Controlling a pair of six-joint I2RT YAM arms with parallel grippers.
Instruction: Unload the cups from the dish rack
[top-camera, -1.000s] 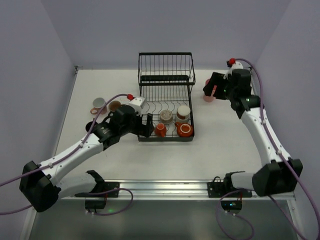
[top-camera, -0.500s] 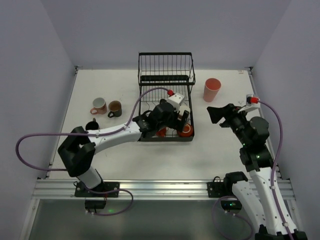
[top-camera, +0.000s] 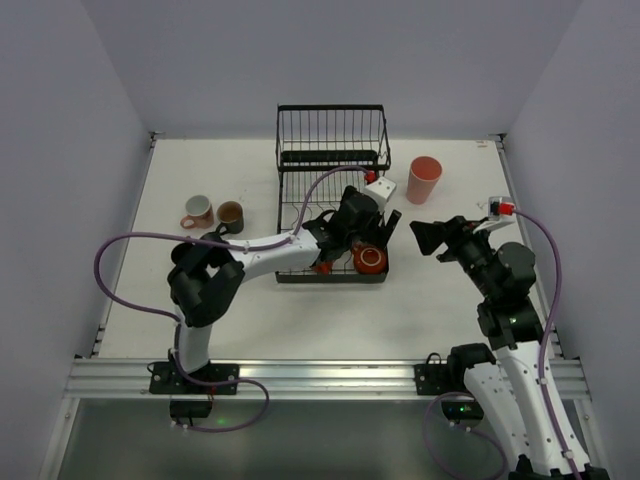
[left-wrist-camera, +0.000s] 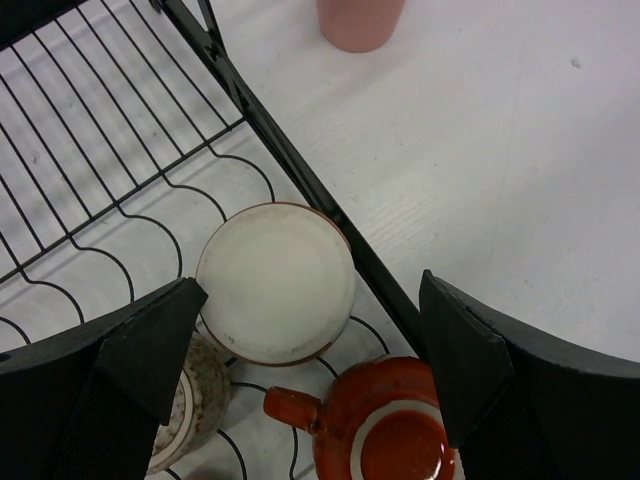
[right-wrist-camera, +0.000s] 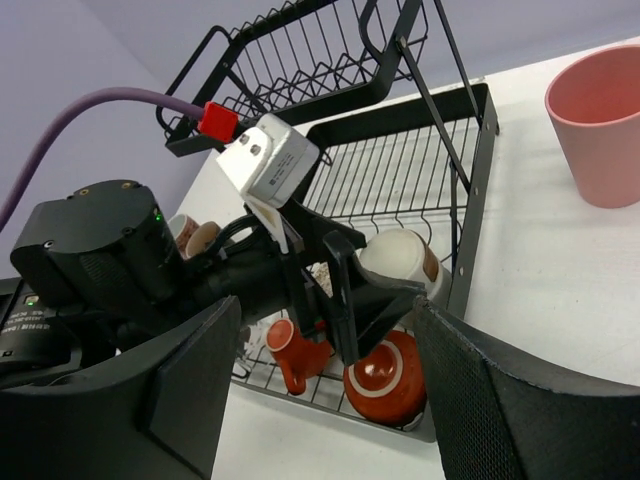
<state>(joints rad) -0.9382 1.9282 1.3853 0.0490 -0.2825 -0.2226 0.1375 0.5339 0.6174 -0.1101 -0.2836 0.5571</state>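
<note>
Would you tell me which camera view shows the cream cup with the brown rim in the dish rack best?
The left wrist view: the cream cup sits centred and unobstructed inside the open left gripper. The right wrist view shows only its side, partly behind that gripper. In the top external view, the left arm covers it.

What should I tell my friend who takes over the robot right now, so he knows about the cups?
Left gripper: open, empty, poised over the upside-down cream cup in the dish rack lower tray.
Right gripper: open, empty, hovering right of the rack.
Done: pink tumbler stands on the table right of the rack; pink mug and brown mug stand left of it.
Left to do: cream cup, speckled cup, big orange-red cup and small orange-red cup sit in the tray.
</note>
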